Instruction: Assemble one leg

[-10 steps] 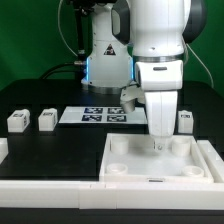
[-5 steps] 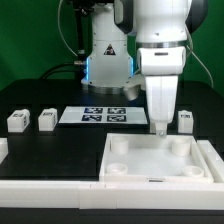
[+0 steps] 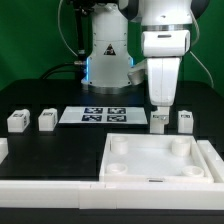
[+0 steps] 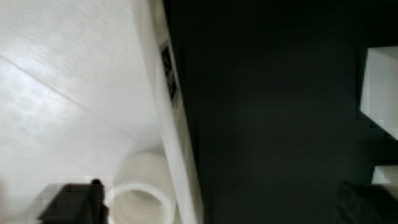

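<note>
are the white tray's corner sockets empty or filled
Empty: sockets of the large white square tray show bare rings; small white tagged legs stand outside it.

Hours are read in the exterior view, from the middle of the large white square tray-like plastic tabletop, which lies near the front of the black table. Round sockets sit in its corners.

- **11 o'clock:** the thin flat white marker board, apart from the rear wall.
- **10 o'clock:** two small white blocky plastic posts, the first leg and the second leg, side by side.
- **12 o'clock:** the third leg, just behind the rear wall.
- **1 o'clock:** the fourth leg, beside the third.
- **6 o'clock:** a long white plastic bar, along the table's front.
</note>
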{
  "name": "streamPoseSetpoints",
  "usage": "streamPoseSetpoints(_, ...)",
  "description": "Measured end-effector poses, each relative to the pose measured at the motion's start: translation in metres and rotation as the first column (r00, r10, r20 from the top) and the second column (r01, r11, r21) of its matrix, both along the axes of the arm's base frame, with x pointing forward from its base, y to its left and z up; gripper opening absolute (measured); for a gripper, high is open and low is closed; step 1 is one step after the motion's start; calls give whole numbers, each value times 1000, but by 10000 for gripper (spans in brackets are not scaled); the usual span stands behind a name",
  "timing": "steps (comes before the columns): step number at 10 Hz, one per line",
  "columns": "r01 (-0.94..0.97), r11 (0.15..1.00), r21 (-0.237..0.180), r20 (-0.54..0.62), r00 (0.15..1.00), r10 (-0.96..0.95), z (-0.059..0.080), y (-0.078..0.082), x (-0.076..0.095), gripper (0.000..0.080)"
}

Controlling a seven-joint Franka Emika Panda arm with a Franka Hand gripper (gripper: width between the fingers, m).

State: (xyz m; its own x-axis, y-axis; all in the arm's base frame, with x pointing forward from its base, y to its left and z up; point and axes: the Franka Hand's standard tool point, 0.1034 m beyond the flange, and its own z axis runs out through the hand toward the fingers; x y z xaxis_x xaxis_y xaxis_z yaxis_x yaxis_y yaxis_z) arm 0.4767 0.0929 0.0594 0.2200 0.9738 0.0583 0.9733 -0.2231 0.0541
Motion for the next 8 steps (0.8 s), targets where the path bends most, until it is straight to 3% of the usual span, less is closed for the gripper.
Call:
streamPoseSetpoints(2, 195, 981, 16, -15, 981, -195, -2, 0, -1, 649)
streamPoseSetpoints(3, 399, 916, 30, -39, 917, -398, -6, -1, -4, 649)
streamPoseSetpoints(5, 628, 777, 41, -61, 778, -626, -4, 10, -9, 649)
streamPoseSetpoints(6, 807, 589, 46, -97, 590, -802, -7, 23, -16, 649)
streamPoseSetpoints(8, 941, 338, 33, -141, 339, -930, -11, 46, -25, 649)
